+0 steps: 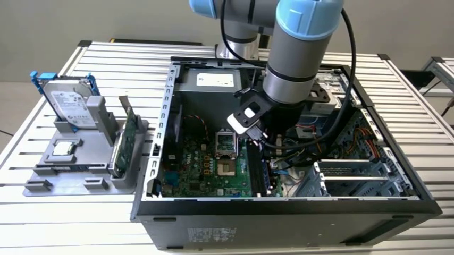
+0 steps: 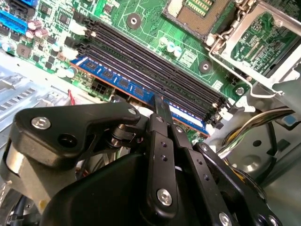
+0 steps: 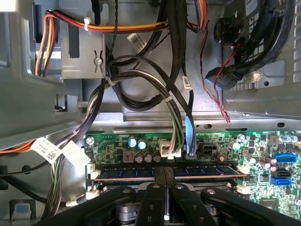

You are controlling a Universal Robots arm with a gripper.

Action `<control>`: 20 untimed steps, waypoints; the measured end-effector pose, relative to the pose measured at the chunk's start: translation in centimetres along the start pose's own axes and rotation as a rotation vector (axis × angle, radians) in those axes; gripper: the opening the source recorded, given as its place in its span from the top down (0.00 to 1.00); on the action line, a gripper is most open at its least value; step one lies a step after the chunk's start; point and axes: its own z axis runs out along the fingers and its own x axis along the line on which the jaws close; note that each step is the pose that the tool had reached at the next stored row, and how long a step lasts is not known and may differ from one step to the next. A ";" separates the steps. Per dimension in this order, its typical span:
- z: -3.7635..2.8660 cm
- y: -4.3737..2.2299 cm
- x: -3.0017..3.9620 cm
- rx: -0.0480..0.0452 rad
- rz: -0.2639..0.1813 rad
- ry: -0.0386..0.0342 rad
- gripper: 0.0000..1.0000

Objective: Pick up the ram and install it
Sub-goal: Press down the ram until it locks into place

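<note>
1. The arm (image 1: pixel 294 64) reaches down into the open computer case (image 1: pixel 284 207), which lies on its side on the slatted desk (image 1: pixel 92 58), near the desk's front edge.
2. The pincer (image 2: pixel 159 107) sits low over the motherboard (image 1: pixel 206 170), right at the row of memory slots (image 2: pixel 155 66).
3. The ram (image 2: pixel 122 82), a long thin stick with blue labelling, stands on edge in the outermost slot of that row; in the first wrist view it (image 3: pixel 197 172) runs lengthwise just under the fingertips (image 3: pixel 156 175).
4. The pincer is clenched on the ram: in both wrist views the two dark fingers meet at the stick's upper edge near its middle, though whether they pinch it or merely press on it is hard to make out.
5. The three black slots beside the ram are unfilled, and the processor socket (image 2: pixel 197 14) lies just beyond them.
6. Bundled cables (image 3: pixel 155 84) hang across the case wall behind the board.
7. At the desk's edge on the exterior view's left, a grey fixture (image 1: pixel 78 159) holds a silver hard drive (image 1: pixel 71 106) in a blue bracket, upright, and a taller green circuit card (image 1: pixel 124 151) on edge beside it, well apart from the pincer.
</note>
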 end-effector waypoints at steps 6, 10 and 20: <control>0.25 0.00 0.03 0.0001 0.000 0.0000 1.00; 0.24 0.00 0.03 0.0001 0.000 -0.0001 1.00; 0.25 0.00 0.03 0.0002 0.000 -0.0002 1.00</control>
